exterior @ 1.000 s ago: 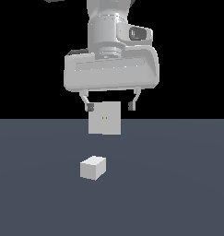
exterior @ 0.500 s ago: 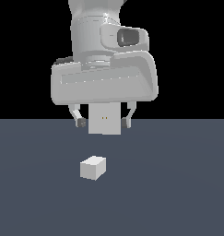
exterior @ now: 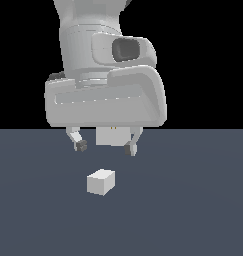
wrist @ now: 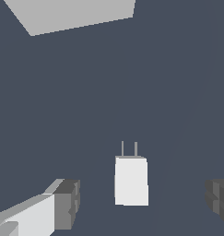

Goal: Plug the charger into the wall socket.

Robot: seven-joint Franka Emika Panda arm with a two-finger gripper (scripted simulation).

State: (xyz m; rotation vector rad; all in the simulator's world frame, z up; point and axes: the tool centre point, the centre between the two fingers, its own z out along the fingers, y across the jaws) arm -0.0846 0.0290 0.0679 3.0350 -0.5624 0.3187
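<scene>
The claw (exterior: pixel 106 146) hangs spread wide and empty above the small white-grey cube-shaped charger (exterior: pixel 100 182), which lies just below it on the dark floor; the flat light-grey square wall socket (exterior: pixel 112 137) stands behind. Descending off-centre could knock the charger askew, prongs misaligned

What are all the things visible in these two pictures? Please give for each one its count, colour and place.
charger: one, white-grey block with two thin prongs, lying on the floor below the open fingers, touched by nothing.
wall socket: one, light grey upright plate, behind the hand, mostly hidden in the exterior view.
floor: one, dark blue-grey, flat.
arm: one, white-grey, coming down from above.
gripper: one, white with dark-tipped fingers, spread apart, empty, above the charger.
</scene>
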